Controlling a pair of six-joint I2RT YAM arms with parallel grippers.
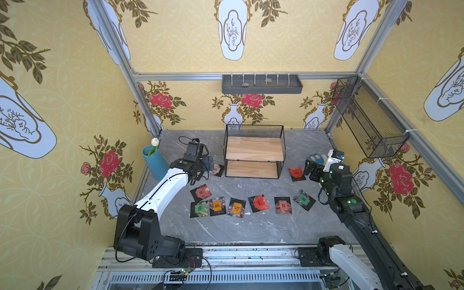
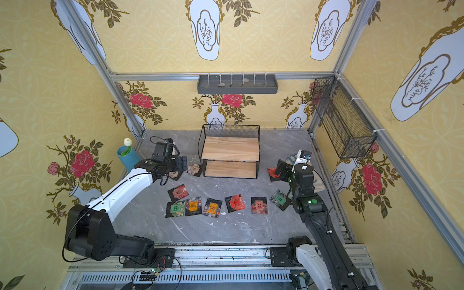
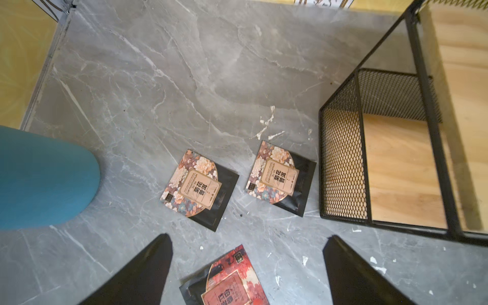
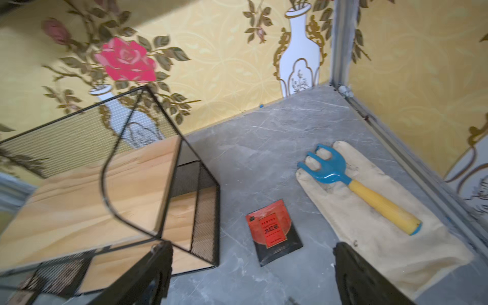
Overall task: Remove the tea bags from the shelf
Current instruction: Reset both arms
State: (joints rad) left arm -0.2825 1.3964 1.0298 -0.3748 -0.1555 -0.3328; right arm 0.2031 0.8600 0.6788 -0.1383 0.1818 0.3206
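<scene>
Ten tea bags (image 2: 259, 205) show in a top view. By colour there are four red (image 4: 272, 229), two orange (image 2: 193, 206), two green (image 2: 175, 209) and two beige (image 3: 199, 184). There is one shelf (image 1: 254, 148), and it has two wooden boards (image 1: 252, 169). One blue vase (image 1: 157, 164) holds one white flower (image 1: 155, 142). There is one grey tray (image 1: 262, 90) with two small grey lumps (image 1: 268, 80) in it, and one mesh basket (image 1: 371, 123). One glove (image 4: 396, 250) and one rake (image 4: 369, 195) are also there. Two arms (image 1: 170, 183) are in view.
</scene>
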